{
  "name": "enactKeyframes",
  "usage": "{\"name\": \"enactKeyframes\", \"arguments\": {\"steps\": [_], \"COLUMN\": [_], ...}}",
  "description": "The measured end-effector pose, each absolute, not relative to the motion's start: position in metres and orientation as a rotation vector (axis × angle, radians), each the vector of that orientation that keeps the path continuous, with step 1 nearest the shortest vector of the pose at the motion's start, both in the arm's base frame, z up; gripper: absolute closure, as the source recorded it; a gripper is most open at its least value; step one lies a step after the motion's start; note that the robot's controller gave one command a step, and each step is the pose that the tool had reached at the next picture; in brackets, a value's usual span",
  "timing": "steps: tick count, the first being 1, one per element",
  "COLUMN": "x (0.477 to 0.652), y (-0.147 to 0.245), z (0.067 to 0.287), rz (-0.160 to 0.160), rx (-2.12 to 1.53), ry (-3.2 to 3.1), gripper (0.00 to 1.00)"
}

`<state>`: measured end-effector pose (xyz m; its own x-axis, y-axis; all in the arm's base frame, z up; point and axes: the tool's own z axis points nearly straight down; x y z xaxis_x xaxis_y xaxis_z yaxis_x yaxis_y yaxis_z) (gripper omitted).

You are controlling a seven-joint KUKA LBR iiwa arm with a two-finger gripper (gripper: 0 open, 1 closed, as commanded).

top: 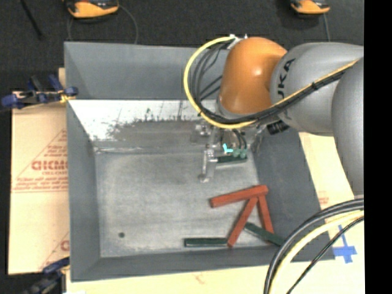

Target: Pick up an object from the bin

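Pincer [207, 169] over bare bin [141, 188] floor; width cannot tell. Red sticks [240, 196] crossed near-right. Arm [318, 84] lettered "KU", rest unreadable.

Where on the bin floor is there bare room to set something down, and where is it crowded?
The floor's left half is bare, between the left wall of the bin and the gripper, save a small dark speck near the front. The front right is crowded: red-brown sticks and dark green sticks lie crossed there.
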<state>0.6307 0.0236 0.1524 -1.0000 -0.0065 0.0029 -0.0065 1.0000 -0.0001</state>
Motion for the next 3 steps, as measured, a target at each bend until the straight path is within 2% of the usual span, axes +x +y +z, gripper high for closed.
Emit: {"name": "enactKeyframes", "arguments": {"steps": [1,2,3], "x": [0.628,0.63,0.61], "y": [-0.081,-0.075,-0.056], "z": [0.074,0.078,0.204], "rz": [0.006,0.003,0.004], "rx": [0.077,0.086,0.165], "ry": [-3.141,-3.147,-3.149], "gripper": [0.0,1.0,1.0]}}
